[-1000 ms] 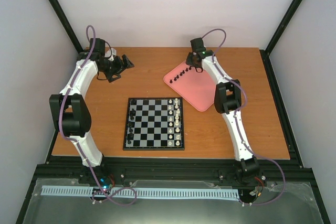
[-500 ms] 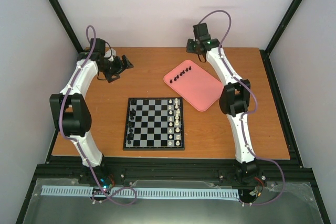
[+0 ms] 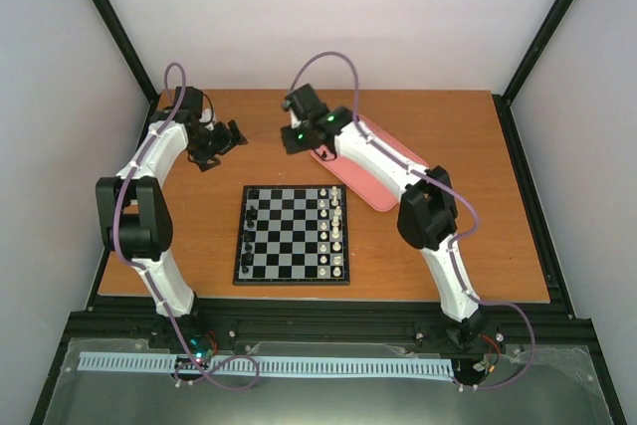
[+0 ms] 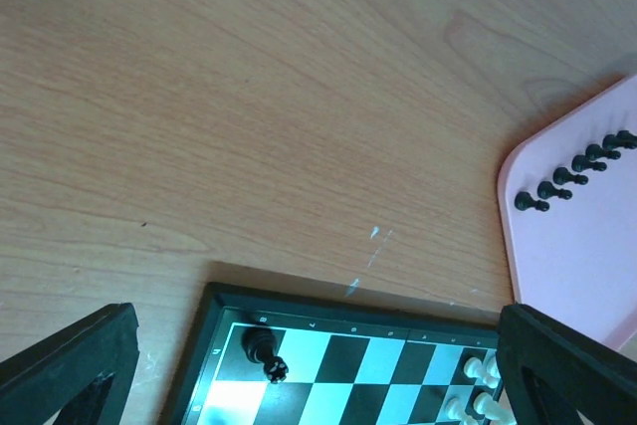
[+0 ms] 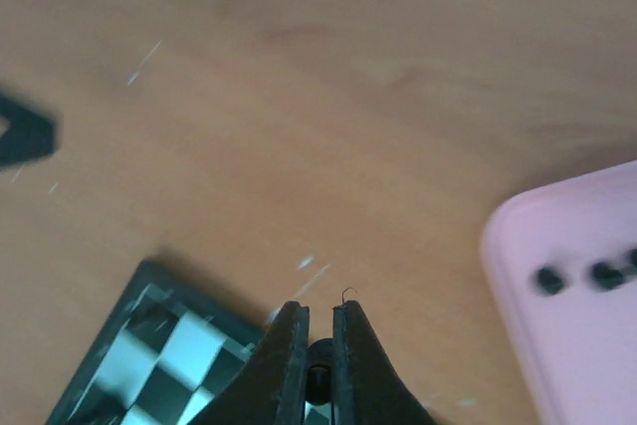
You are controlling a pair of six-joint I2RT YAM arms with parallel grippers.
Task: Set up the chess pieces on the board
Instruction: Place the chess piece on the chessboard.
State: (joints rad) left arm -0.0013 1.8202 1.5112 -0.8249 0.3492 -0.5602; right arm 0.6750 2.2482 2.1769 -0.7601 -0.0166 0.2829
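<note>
black chess piece (image 5: 319,359), tiny and rounded, pinched in the right gripper (image 5: 319,321).

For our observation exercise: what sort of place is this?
Probably a robotics lab test cell: two white-and-black jointed arms bolted beside a brown wooden table, enclosed by plain white panels in black framing.

The left gripper (image 3: 231,136) hangs wide open far left; the right gripper (image 5: 318,318), stretched leftward, pinches a black piece (image 5: 318,357).
</note>
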